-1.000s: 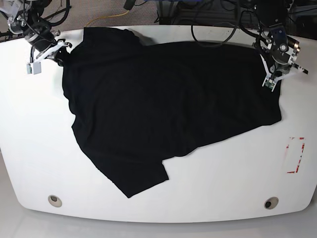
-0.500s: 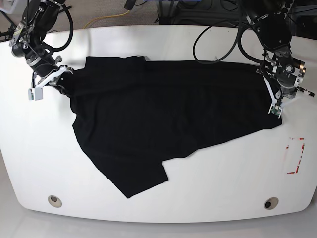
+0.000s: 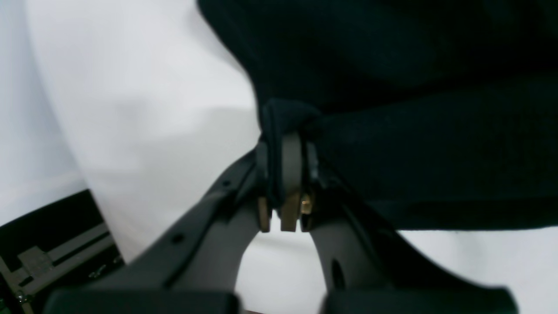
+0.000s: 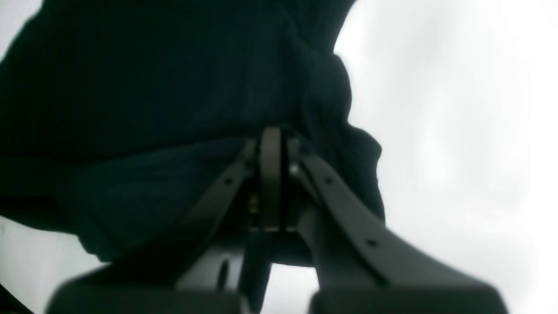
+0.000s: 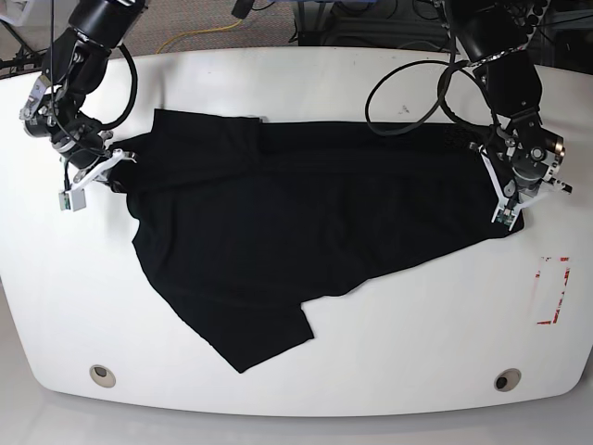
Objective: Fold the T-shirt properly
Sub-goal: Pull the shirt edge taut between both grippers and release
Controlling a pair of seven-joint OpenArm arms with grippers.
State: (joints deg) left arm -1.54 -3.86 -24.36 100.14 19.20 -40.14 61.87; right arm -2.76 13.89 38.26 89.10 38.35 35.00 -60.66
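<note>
White table (image 5: 389, 371) on pale floor (image 5: 28, 422) — cables (image 5: 199, 35), perhaps carpet, behind.

The T-shirt (image 5: 296, 232) is plain black all over, no print showing. Worktop (image 5: 389, 343) is glossy white, with a red-and-white striped mark (image 5: 553, 289) near one edge. Both arms are dark grey/black with white bits, and a yellow cable (image 5: 199, 35) sits behind.

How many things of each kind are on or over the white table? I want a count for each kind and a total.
T-shirt: 1
Gripper: 2 (left gripper, right gripper)
Table holes: 2 ()
Red-marked rectangle: 1
Total: 6
</note>
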